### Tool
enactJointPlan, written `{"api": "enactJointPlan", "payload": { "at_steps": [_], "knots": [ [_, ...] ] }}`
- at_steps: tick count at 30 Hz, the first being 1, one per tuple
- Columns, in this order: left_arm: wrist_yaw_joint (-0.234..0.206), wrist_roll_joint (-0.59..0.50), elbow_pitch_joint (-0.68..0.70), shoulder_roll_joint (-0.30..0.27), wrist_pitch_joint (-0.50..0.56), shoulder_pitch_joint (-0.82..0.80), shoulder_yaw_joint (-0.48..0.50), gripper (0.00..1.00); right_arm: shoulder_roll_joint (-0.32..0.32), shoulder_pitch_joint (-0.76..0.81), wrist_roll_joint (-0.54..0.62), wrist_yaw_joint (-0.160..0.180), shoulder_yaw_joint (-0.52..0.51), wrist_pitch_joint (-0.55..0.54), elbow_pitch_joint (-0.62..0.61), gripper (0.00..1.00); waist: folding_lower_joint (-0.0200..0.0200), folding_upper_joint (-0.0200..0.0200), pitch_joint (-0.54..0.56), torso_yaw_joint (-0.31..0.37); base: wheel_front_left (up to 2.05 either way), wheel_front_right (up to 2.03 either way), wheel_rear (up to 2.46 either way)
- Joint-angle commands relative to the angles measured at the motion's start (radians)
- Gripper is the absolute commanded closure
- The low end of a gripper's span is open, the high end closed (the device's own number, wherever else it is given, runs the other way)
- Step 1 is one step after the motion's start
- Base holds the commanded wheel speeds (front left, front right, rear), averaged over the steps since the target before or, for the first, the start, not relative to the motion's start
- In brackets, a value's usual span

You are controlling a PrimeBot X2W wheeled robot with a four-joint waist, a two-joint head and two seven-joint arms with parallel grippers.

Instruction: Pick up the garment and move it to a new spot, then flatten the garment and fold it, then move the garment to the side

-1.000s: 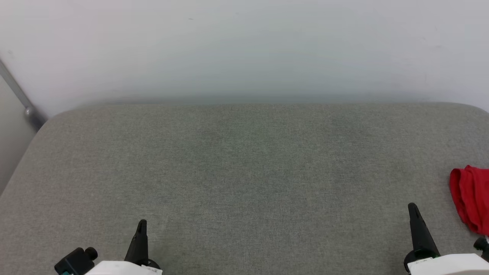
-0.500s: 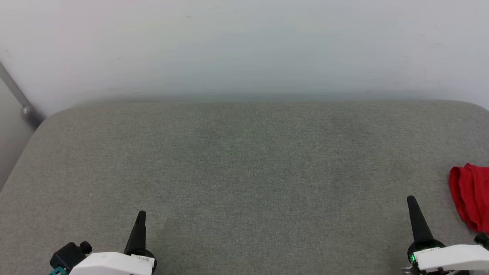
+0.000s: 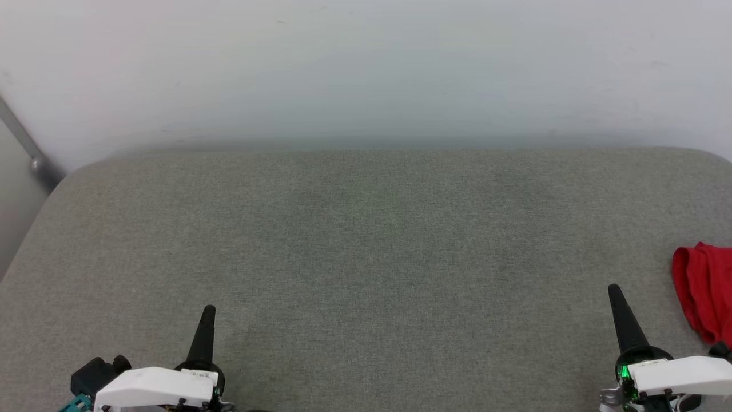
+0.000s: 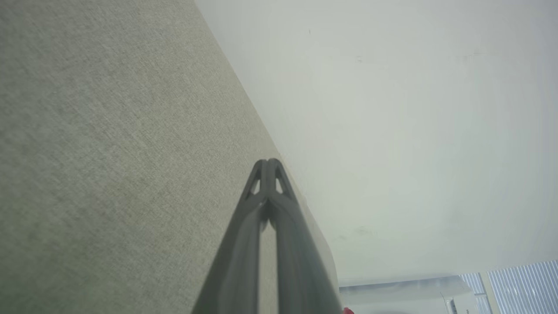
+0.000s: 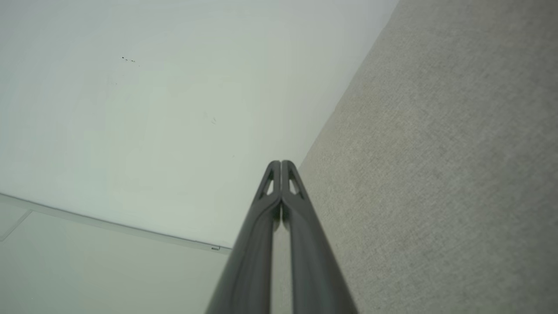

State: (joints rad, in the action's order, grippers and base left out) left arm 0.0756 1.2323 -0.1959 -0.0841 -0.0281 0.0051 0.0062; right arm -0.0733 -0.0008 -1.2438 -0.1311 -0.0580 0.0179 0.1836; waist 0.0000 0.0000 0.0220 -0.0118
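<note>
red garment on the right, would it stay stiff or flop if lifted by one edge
Probably floppy: the garment lies bunched in soft folds, so it would likely hang from wherever it is pinched. Likely light, looking like thin cloth. Pushed, it may bunch up on the woven grey surface rather than slide.

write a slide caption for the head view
Left gripper and right gripper shut and empty over a grey fabric surface, red garment bunched at far right
</note>
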Motion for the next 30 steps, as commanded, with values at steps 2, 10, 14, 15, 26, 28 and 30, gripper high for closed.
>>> {"api": "enactJointPlan", "payload": {
  "at_steps": [2, 10, 14, 15, 26, 28, 30],
  "knots": [
    [0.009, 0.036, 0.002, -0.004, 0.01, -0.029, 0.007, 1.0, -0.007, -0.03, -0.035, 0.0, -0.004, -0.009, 0.0, 1.0, 0.0, 0.0, -0.001, 0.001, 0.0, 0.0, 0.0],
    [0.019, 0.111, -0.008, -0.003, 0.029, -0.047, 0.019, 1.0, -0.006, -0.046, -0.107, 0.0, -0.008, -0.028, 0.012, 1.0, 0.0, 0.0, -0.005, 0.002, 0.0, 0.0, 0.0],
    [0.023, 0.149, -0.013, -0.002, 0.039, -0.057, 0.024, 1.0, -0.005, -0.054, -0.141, 0.0, -0.01, -0.037, 0.018, 1.0, 0.0, 0.0, -0.007, 0.003, 0.0, 0.0, 0.0],
    [0.024, 0.157, -0.014, -0.002, 0.042, -0.06, 0.025, 1.0, -0.005, -0.054, -0.149, 0.0, -0.011, -0.04, 0.02, 1.0, 0.0, 0.0, -0.008, 0.004, 0.0, 0.0, 0.0],
    [0.037, 0.248, -0.026, 0.0, 0.067, -0.081, 0.041, 1.0, -0.003, -0.075, -0.237, 0.0, -0.016, -0.066, 0.034, 1.0, 0.0, 0.0, -0.013, 0.006, 0.0, 0.0, 0.0],
    [0.04, 0.265, -0.028, 0.001, 0.07, -0.084, 0.044, 1.0, -0.002, -0.08, -0.252, 0.0, -0.017, -0.07, 0.037, 1.0, 0.0, 0.0, -0.014, 0.007, 0.0, 0.0, 0.0],
    [0.04, 0.28, -0.031, 0.001, 0.075, -0.085, 0.047, 1.0, -0.002, -0.085, -0.266, 0.001, -0.018, -0.073, 0.039, 1.0, 0.0, 0.0, -0.015, 0.007, 0.0, 0.0, 0.0]
  ]
}}
